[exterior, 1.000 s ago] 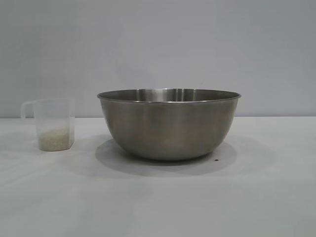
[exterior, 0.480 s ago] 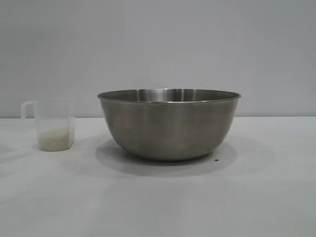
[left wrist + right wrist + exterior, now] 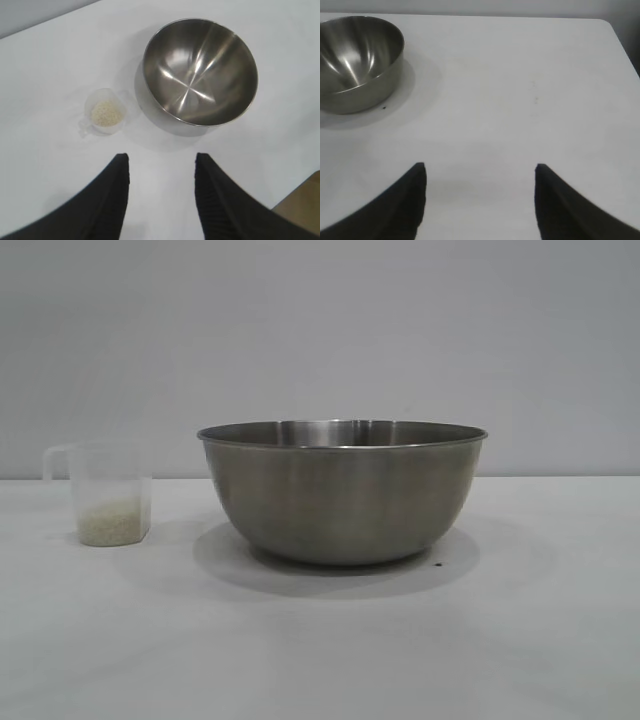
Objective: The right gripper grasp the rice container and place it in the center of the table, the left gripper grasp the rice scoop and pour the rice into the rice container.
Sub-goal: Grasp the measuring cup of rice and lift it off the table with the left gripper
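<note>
Ahead of our left gripper and a little to one side, the rice scoop stands upright on the table, well clear of both fingers, with the rice heaped in its bottom. Our jaws here stand apart with nothing between them. The rice container sits just beside the scoop, farther out from the fingertips, and its steel inside looks bare.

Over the last second the exterior view shows the scoop and the container exactly where they were; only a faint shadow on the table near the scoop has faded away. We read that as our left arm backing off from the scoop, empty.

Our right gripper is parked with its jaws wide apart, empty, the container well off beyond one fingertip.

We judge the container's placement done, since it sits mid-table. The pour is not: the rice is in the scoop and none shows in the container. So the grasp on the scoop's handle remains to be made, and we would need to close in on it again.
</note>
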